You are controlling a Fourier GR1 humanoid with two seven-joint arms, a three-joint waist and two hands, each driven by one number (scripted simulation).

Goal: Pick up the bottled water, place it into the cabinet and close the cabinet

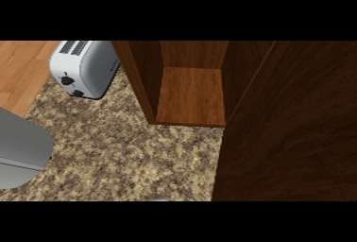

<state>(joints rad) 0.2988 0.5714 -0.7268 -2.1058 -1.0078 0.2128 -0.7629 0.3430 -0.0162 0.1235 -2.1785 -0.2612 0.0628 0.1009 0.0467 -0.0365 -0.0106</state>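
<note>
**Cabinet stands open, bottle nowhere to be made out**

From here I cannot tell where the bottled water is. The only hint is a pale sliver (159, 199) at the lower edge of the frame, a little left of centre, and it is too small to name.

The cabinet (191, 94) sits in the upper middle of the frame. Its opening faces down the picture, and its lighter wooden floor board shows between two dark side walls. I see nothing standing on the part of that board that is in sight. The front lip of the board meets the speckled stone surface (125, 151) squarely.

The cabinet door (293, 132) is swung wide. It fills the whole right side of the frame as one dark wooden slab, and its near edge runs from the opening straight down to the lower border. Whatever lies behind it is hidden.

The open room is a broad patch of bare surface at centre and lower left, bounded by the door edge on the right.

A white toaster (83, 66) lies in the upper left, just beside the cabinet's left wall, with its two black knobs facing down-left. Beyond it, a strip of light wood (21, 71) fills the corner.

A grey forearm (21, 151) juts in at the left edge and hangs over the surface. The left hand is out of frame and the right hand does not show either, so I cannot say whether either is released, clenched or grasping anything.
</note>
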